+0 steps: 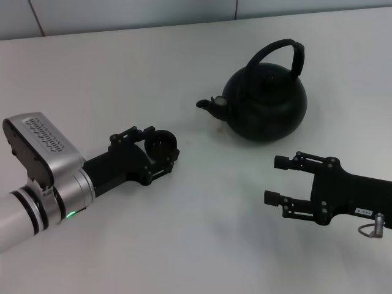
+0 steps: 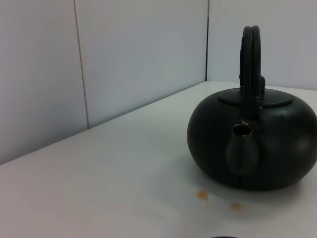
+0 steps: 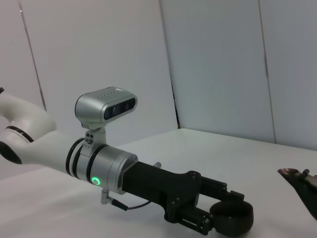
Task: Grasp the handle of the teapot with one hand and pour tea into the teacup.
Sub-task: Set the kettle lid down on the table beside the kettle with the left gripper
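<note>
Holding the small round black handleless teacup (image 1: pixel 161 144) between its fingers, the left gripper (image 1: pixel 160 147) sits low over the white tabletop (image 1: pixel 202 245), left of centre in the head view. Jaws nearly wide open, clamped on the cup's sides; cup looks upright, opening facing up. The right wrist view confirms it: the cup (image 3: pixel 232 216) sits at the tip of the left gripper (image 3: pixel 225 218), at or just above the table; I can't tell whether it touches.

Large round matte-black teapot (image 1: pixel 265 104) stands upright on the table, right of centre and further back than both grippers. Its short stubby spout (image 1: pixel 211 105) points toward the robot's left, roughly at the cup's side of the table, but pot and cup are well apart. Black arched handle (image 1: pixel 283 53) stands up over the lid, thicker wrapped section on the robot's right side. Nothing is touching it.

Left wrist view looks straight at the pot (image 2: pixel 257 144), spout (image 2: pixel 242 148) facing the camera, handle (image 2: pixel 251 59) edge-on above the lid. 2 small orange-brown spots (image 2: pixel 203 195) on the table just in front of the spout.

Right gripper (image 1: pixel 275 180) hovers near the front right of the table, between the robot and the teapot, fingers spread wide, empty, clear of the pot. The spout tip (image 3: pixel 297 178) shows at the edge of its wrist view.
</note>
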